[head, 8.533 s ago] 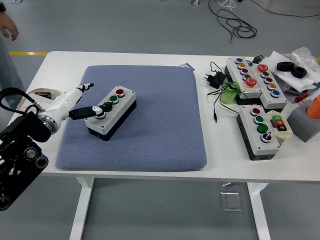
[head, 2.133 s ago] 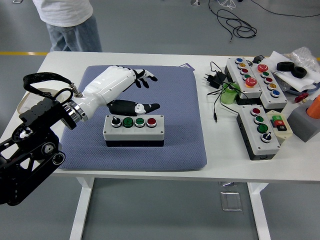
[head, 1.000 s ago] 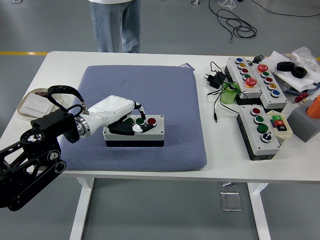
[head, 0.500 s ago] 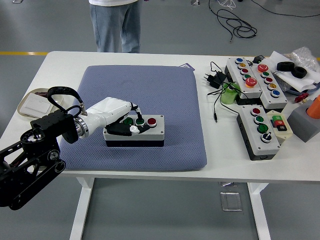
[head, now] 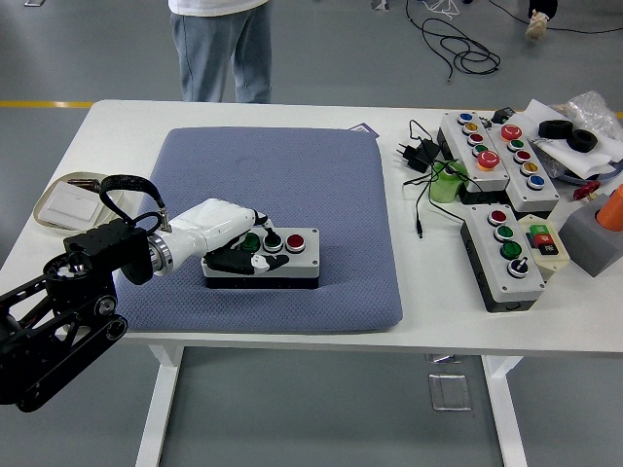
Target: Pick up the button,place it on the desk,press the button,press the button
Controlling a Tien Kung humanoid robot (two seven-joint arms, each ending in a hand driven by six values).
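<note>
1. Left hand (head: 237, 245) rests on the left half of the button box (head: 265, 258), fingers curled down over its top face; a fingertip (head: 258, 261) sits at the box's front edge. Nothing is lifted or enclosed; the hand presses on the box rather than gripping it.
2. Button box lies flat on the blue pad (head: 263, 226), long side roughly parallel to the table's near edge, in the pad's 7 o'clock sector.
3. Visible on the box's top: a green button (head: 252, 242) partly under the hand, a second button just beside it, and a red button (head: 295, 241) at the 3 o'clock end, uncovered.
4. Open pad surface extends from the box toward 12 o'clock and 3 o'clock; the pad's near edge lies close at 6 o'clock.
5. White table (head: 409, 302) carries further control boxes (head: 506, 255) and cables well apart at 3 o'clock, and a tray (head: 64, 200) at 9 o'clock beside the pad.
6. A person (head: 219, 44) stands at the far side, 12 o'clock, hands not visible.
</note>
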